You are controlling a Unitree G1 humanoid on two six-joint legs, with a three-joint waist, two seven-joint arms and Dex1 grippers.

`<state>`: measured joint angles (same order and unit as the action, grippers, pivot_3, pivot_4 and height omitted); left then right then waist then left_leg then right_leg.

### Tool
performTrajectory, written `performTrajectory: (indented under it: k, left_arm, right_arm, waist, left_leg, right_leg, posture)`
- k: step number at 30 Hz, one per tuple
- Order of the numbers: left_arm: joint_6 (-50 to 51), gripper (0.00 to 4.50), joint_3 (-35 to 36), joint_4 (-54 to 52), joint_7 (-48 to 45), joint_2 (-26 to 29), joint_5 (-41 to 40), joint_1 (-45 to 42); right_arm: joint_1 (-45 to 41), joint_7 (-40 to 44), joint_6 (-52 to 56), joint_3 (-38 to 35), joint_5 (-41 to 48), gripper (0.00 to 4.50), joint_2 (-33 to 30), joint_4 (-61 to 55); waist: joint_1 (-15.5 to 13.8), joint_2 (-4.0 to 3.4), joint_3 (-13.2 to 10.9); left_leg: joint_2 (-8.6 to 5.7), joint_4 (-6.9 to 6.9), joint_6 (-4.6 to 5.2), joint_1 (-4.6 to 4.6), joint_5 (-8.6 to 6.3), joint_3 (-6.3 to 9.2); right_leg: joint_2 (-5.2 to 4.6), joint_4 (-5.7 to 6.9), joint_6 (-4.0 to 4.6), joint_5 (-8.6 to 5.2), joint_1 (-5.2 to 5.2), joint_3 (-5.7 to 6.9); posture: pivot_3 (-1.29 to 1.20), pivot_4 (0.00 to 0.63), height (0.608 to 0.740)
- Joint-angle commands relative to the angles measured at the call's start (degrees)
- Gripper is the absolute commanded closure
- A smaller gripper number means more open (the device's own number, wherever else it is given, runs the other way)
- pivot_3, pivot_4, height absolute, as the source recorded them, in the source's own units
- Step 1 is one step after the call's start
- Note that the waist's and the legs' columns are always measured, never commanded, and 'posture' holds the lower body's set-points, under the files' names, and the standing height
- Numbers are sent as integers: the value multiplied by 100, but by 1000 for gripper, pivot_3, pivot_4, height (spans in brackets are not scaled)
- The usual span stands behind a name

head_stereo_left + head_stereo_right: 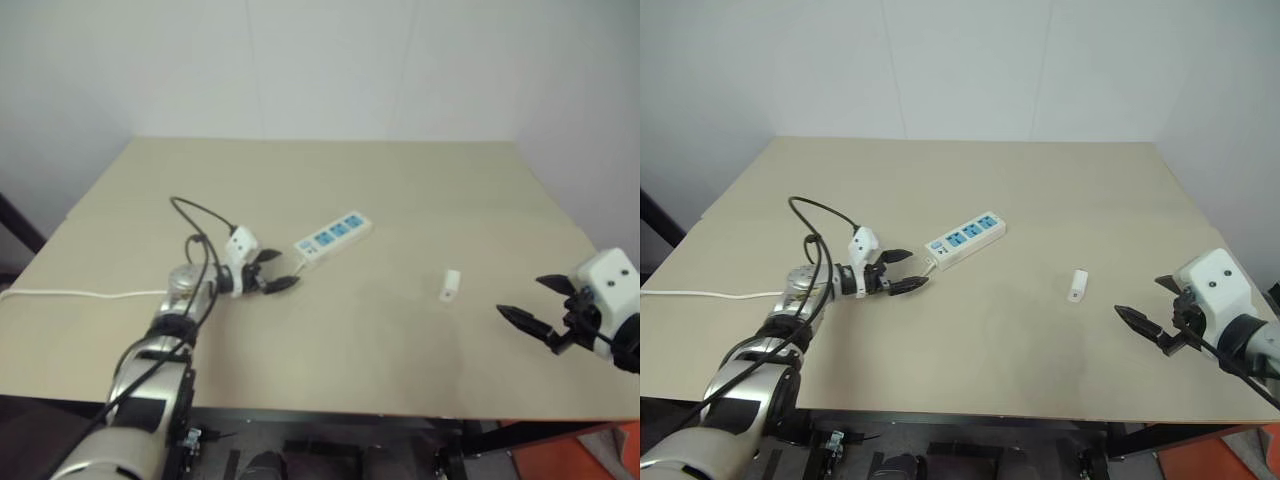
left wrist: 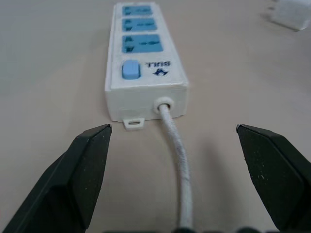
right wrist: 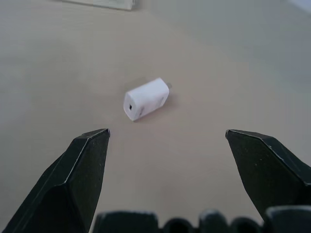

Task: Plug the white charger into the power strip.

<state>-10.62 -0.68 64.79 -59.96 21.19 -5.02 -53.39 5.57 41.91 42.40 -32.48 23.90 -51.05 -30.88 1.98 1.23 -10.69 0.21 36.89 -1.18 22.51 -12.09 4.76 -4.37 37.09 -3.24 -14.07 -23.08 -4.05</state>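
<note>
White charger (image 1: 450, 285): lying alone on the bare table (image 1: 420, 180), right of centre in the left eye view, untouched.
Power strip (image 1: 333, 237): centre of the left eye view, slanting from lower left to upper right, blue socket faces up, well apart from the charger.
Cord (image 1: 80, 294): thin and white, running along the table to the left edge of the frame.
Left gripper (image 1: 277, 270): left of centre, fingers spread wide, empty, just short of the strip's near end.
Right gripper (image 1: 540, 305): lower right of frame, fingers spread wide, empty, near the charger but apart from it.
Left wrist view: strip's switch end and cord exit at centre, between the two black fingers (image 2: 73, 179), not touched; charger at the upper right corner.
Right wrist view: charger at upper centre, lying on its side beyond the open fingers (image 3: 73, 179); strip's edge at the top.
</note>
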Motion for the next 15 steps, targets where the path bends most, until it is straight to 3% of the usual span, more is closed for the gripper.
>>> performTrajectory:
  k: [1, 3, 15]
  left_arm:
    - [-79, 201, -226, 326, 175, -2, 405, -286]
    - [118, 610, -328, 455, 106, -8, 552, -393]
    - [481, 4397, -302, 593, 61, -108, 769, -490]
  right_arm:
    - [293, -184, 32, -233, -22, 0, 128, -636]
    - [544, -249, -17, -231, -139, 0, 212, -799]
    - [770, -515, -44, -101, -241, 0, 390, -938]
  waist:
    - [0, 1, 0]
    - [-7, 2, 0]
    - [6, 6, 5]
  left_leg:
    - [0, 0, 0, 1, 0, 0]
    - [0, -1, 0, 3, 0, 2]
    - [-5, 2, 0, -4, 0, 3]
  right_leg:
    - [0, 0, -1, 0, -1, 0]
    - [1, 1, -12, -7, -2, 1]
    - [-2, 1, -39, -18, 6, -1]
  posture:
    - [0, 150, 740]
    - [0, 150, 740]
    - [0, 150, 740]
